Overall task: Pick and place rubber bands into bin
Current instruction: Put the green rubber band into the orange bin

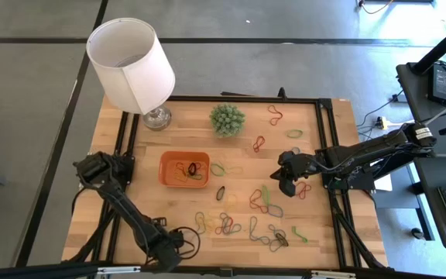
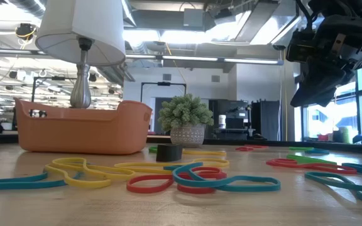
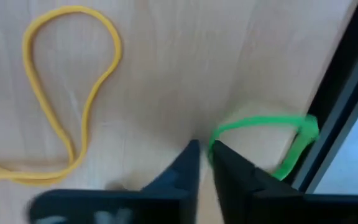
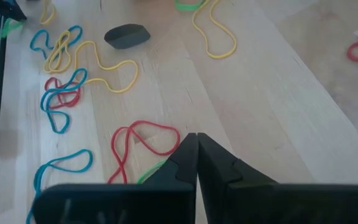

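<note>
Overhead, one orange bin sits at nine o'clock of bench centre, several rubber bands inside, many more scattered toward five o'clock. Left pincer, fingers together, touches a green band; right pincer hovers closed, empty.

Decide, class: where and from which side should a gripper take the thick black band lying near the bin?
Pinch one long side of the black band from straight above. It lies flat as a narrow oval on bare wood, clear of the bin, so fingers can likely straddle that strand.
</note>
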